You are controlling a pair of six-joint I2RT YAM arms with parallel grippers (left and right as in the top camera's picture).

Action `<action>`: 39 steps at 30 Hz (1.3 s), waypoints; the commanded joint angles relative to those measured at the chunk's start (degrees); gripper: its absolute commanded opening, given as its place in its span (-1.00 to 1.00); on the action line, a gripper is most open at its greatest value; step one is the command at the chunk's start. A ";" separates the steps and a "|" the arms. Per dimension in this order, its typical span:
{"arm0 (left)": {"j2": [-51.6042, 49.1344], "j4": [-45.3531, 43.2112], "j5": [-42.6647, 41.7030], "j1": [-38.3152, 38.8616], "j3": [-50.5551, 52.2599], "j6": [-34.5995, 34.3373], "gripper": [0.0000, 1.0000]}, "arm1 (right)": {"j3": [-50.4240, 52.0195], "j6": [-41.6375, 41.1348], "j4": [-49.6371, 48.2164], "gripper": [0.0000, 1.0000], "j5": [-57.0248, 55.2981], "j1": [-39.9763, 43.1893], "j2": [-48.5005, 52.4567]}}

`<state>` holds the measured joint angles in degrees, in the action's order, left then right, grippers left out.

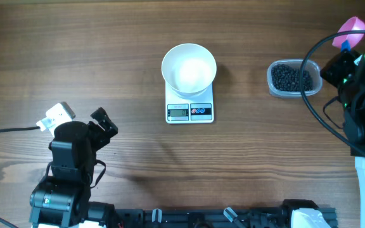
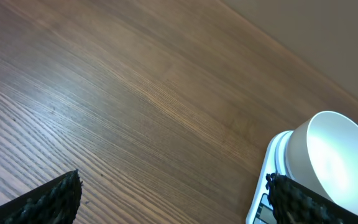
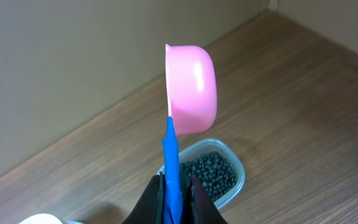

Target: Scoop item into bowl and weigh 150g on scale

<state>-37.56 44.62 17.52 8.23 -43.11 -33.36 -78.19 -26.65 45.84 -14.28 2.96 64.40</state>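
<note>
Your right gripper point(image 3: 176, 186) shut tight on blue handle point(image 3: 171, 152) of pink scoop point(image 3: 191, 87), empty. Beads point(image 1: 290, 77) in clear tub point(image 1: 273, 88), right of scale point(image 1: 189, 112): loose, light, roll easily; you hold scoop tipped on edge. Bowl point(image 1: 189, 68) on scale. Left gripper point(image 1: 105, 123) open, left of scale.

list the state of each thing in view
bowl, empty, on the scale
scale, carrying the bowl
beads, in the clear tub
scoop, lifted, cup tipped on edge
left gripper, open, empty
right gripper, shut on the scoop handle
</note>
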 commanded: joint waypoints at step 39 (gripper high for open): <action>0.00 -2.05 -40.11 -0.35 0.09 24.63 1.00 | -0.44 2.58 4.55 -0.91 20.35 0.13 -0.22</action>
<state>-37.56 42.94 -9.50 8.19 -43.11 -18.70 -78.19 -25.19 50.54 5.15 2.94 64.40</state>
